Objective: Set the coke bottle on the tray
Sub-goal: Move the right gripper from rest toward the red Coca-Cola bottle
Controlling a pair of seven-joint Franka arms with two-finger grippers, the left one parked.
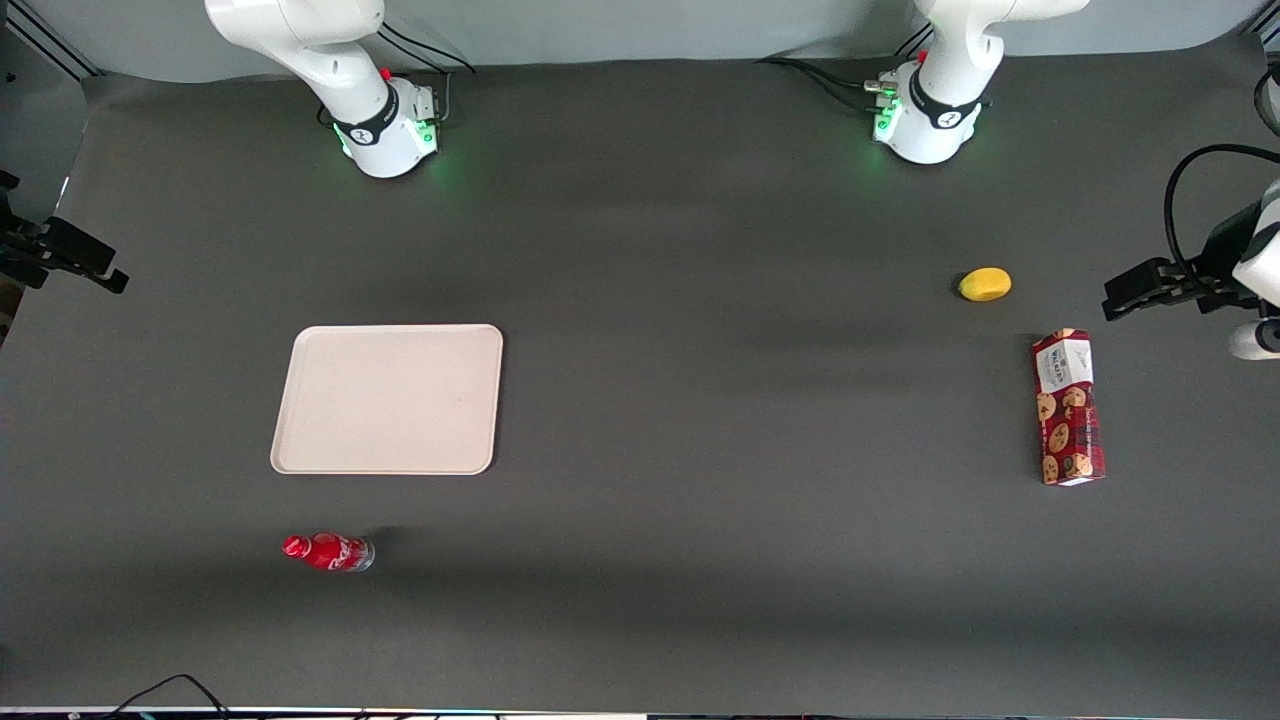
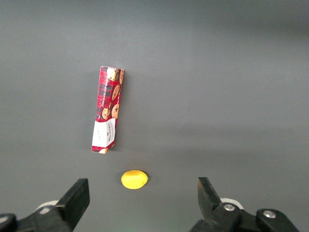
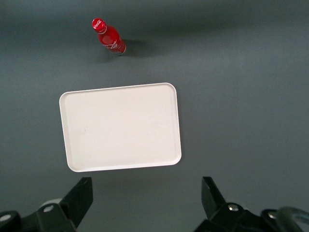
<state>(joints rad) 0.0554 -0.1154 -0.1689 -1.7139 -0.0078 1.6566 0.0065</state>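
The coke bottle (image 1: 330, 552) is small and red with a red cap and white script. It rests on the dark table, apart from the tray and nearer to the front camera than it. The tray (image 1: 388, 398) is cream-white, flat and bare. My right gripper (image 1: 95, 265) hangs toward the working arm's end of the table, off to the side of the tray and a little farther from the front camera. It is open and holds nothing. In the right wrist view the gripper (image 3: 147, 193) is wide open above bare table, with the tray (image 3: 120, 126) and the bottle (image 3: 109, 37) in sight.
A red cookie box (image 1: 1068, 407) and a yellow lemon (image 1: 985, 284) lie toward the parked arm's end of the table. Both show in the left wrist view, the box (image 2: 107, 111) and the lemon (image 2: 134, 179). Both arm bases stand at the table's back edge.
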